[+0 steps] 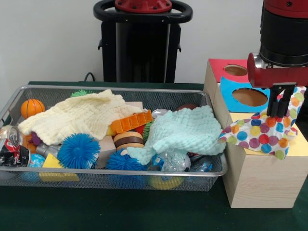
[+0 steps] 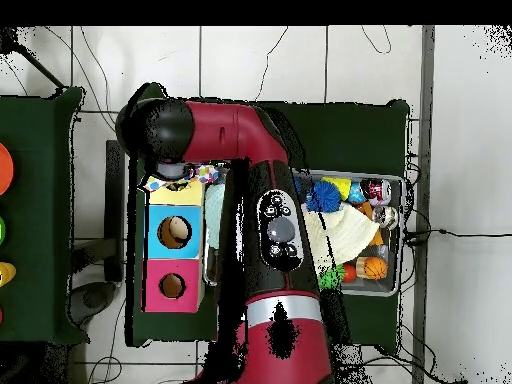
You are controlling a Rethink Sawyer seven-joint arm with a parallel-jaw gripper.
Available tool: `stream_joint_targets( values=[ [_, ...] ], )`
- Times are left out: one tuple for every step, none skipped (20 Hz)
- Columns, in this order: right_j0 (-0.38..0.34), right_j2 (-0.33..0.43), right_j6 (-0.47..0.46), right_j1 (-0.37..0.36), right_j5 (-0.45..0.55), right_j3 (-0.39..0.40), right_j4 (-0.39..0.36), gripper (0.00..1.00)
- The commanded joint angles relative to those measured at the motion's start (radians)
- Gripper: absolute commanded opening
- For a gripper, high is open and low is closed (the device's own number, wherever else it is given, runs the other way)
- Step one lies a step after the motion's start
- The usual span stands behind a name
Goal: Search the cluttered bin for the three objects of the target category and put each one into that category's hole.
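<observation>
My gripper hangs over the yellow-topped wooden box at the right, shut on a white polka-dot cloth. The cloth drapes over the box's top and front left corner and hides the yellow hole. In the overhead view the arm covers the gripper; bits of the cloth show at the yellow box. The wire mesh bin lies to the left, full of clutter. No other polka-dot cloth shows in it.
A pale yellow knitted cloth and a mint-green knitted cloth cover much of the bin, with blue spiky balls, an orange ball and a can. The blue-faced hole and the red-faced hole lie behind the yellow box.
</observation>
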Motion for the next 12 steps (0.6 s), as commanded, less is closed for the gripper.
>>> stream_joint_targets(
  values=[
    [-0.025, 0.037, 0.053, 0.023, 0.092, 0.120, 0.015, 0.00],
    [-0.026, 0.037, 0.051, 0.024, 0.087, 0.120, 0.013, 0.00],
    [-0.027, 0.037, 0.049, 0.029, 0.092, 0.112, 0.012, 0.00],
    [-0.027, 0.037, 0.046, 0.030, 0.089, 0.109, 0.009, 0.00],
    [-0.028, 0.037, 0.044, 0.036, 0.095, 0.097, 0.007, 0.00],
    [-0.028, 0.036, 0.045, 0.036, 0.093, 0.095, 0.006, 0.00],
    [-0.028, 0.034, 0.045, 0.037, 0.090, 0.094, 0.004, 0.00],
    [-0.029, 0.034, 0.044, 0.037, 0.089, 0.093, 0.003, 0.00],
    [-0.028, 0.033, 0.044, 0.038, 0.092, 0.089, 0.001, 0.00],
    [-0.028, 0.032, 0.044, 0.038, 0.091, 0.089, 0.000, 0.00],
    [-0.027, 0.031, 0.044, 0.031, 0.084, 0.101, 0.001, 0.00],
    [-0.027, 0.030, 0.045, 0.030, 0.080, 0.104, 0.000, 0.00]
  ],
)
